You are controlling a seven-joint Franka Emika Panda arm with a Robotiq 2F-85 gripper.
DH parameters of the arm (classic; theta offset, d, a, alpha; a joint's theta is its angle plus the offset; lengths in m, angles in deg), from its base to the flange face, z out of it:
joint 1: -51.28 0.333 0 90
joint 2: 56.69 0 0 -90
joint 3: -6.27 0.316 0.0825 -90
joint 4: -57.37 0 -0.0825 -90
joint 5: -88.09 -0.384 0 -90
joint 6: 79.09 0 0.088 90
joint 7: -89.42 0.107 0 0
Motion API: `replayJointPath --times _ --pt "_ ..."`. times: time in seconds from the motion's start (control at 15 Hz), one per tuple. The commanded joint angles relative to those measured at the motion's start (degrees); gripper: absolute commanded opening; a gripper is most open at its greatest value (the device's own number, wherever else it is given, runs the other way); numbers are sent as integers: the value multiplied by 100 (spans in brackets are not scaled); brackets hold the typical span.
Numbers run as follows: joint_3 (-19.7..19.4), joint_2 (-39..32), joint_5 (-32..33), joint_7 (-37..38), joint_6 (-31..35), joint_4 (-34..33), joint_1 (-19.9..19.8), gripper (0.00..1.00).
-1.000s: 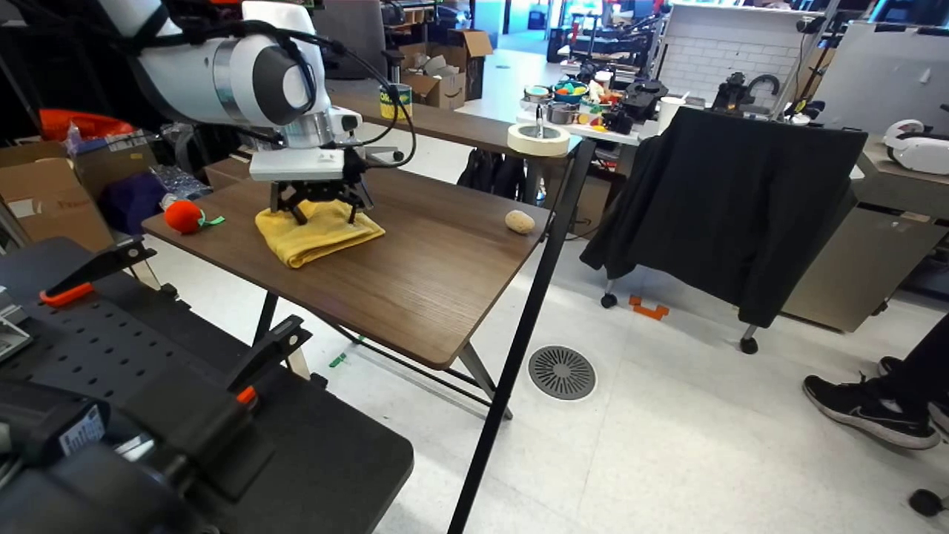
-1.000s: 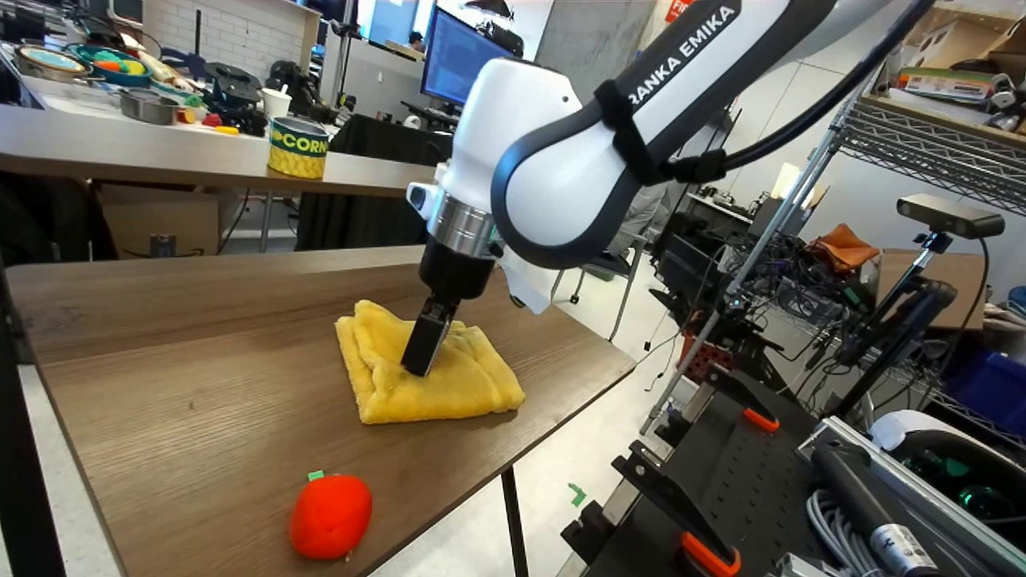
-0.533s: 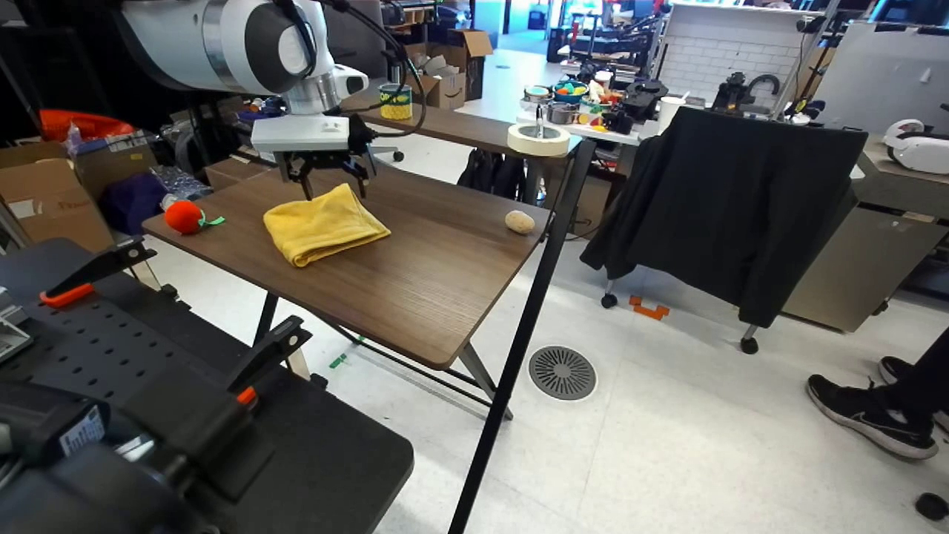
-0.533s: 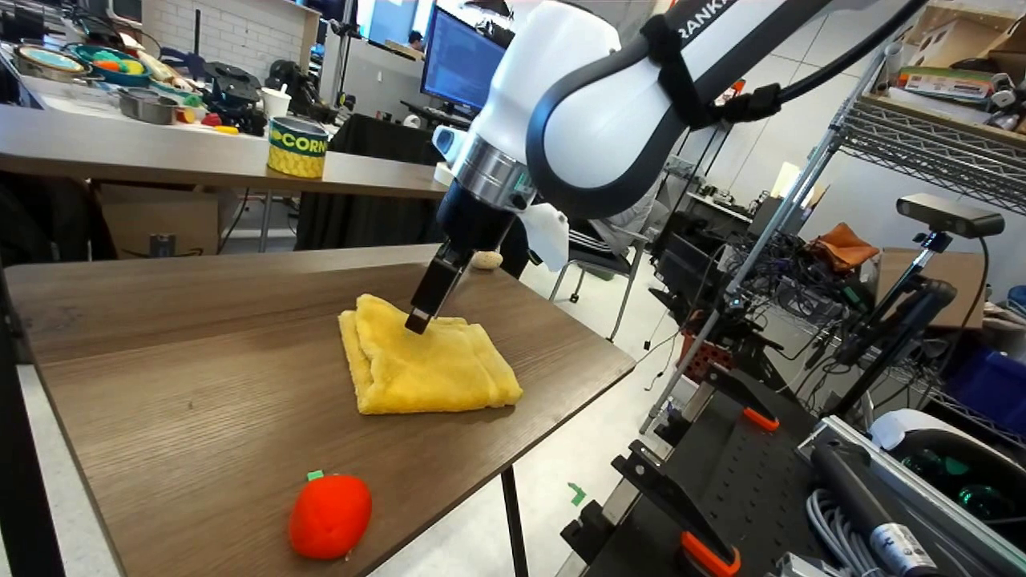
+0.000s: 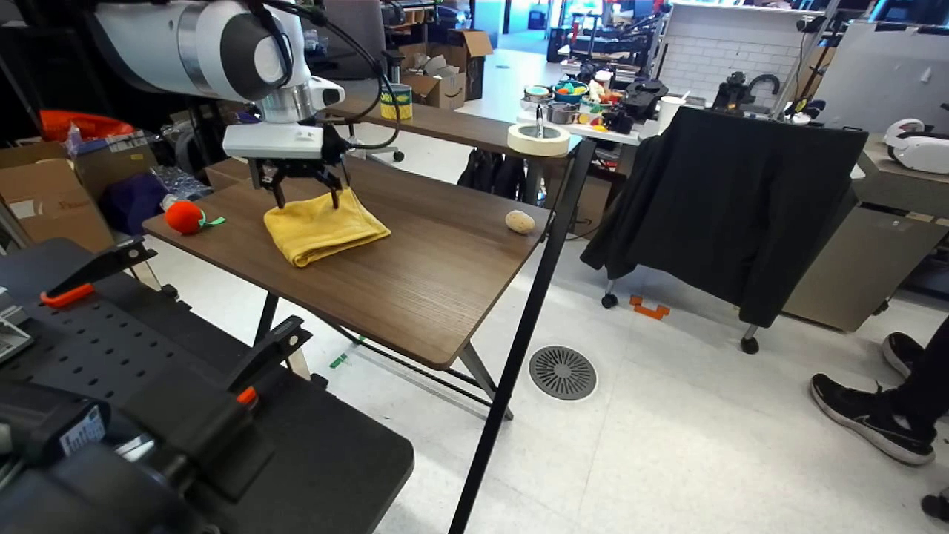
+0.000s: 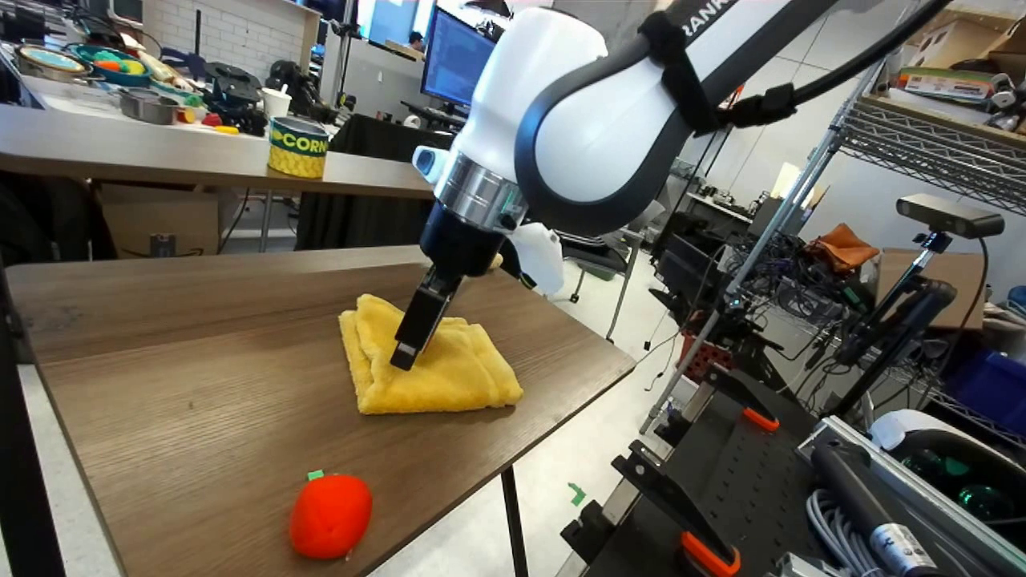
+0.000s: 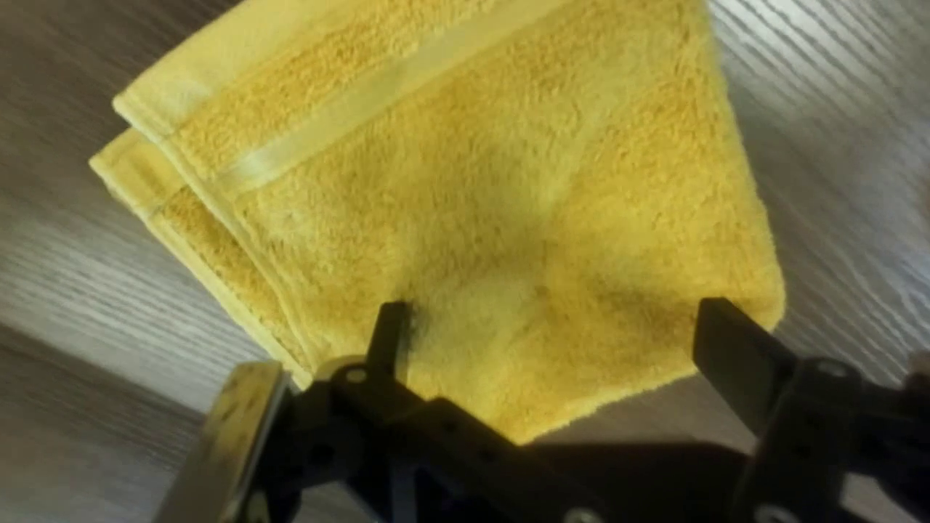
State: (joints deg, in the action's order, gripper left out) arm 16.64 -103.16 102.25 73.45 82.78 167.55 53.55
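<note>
That folded yellow towel (image 7: 494, 203) lies under the wide-spread fingers (image 7: 734, 352), one corner pointing down the wrist view, its long axis unclear to me.

Arm (image 6: 609, 136) angled down, gripper (image 5: 308, 205) tips low, jaws spread wide.
In the wrist view I have both fingers (image 7: 737, 356) at the lower edge, well apart, their tips near level. In an exterior view the arm stretches from the upper left and the wrist (image 5: 289, 104) points down, fingers hanging side by side with a clear gap. In an exterior view it slopes from the upper right; the silver collar (image 6: 481, 192) is tilted and the gripper leans, tips toward the lower left. There the fingers line up as one dark bar, so I can't fairly judge their spacing from that side.
</note>
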Motion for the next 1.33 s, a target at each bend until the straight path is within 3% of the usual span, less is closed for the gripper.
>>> replayJointPath --times 0.0,0.27,0.33,0.87,1.13,1.27 --pt "-120 -107 -87 -5 -19 -79 103 100" --pt "-197 -313 -76 41 -21 -250 163 100" --pt "-116 -394 -197 7 -166 -291 -3 100" --pt "-1194 -1066 -762 1101 136 -841 -356 100" --pt "-783 -885 -928 1160 231 -819 -339 100" --pt "-519 -830 -833 1090 438 -814 -82 100"
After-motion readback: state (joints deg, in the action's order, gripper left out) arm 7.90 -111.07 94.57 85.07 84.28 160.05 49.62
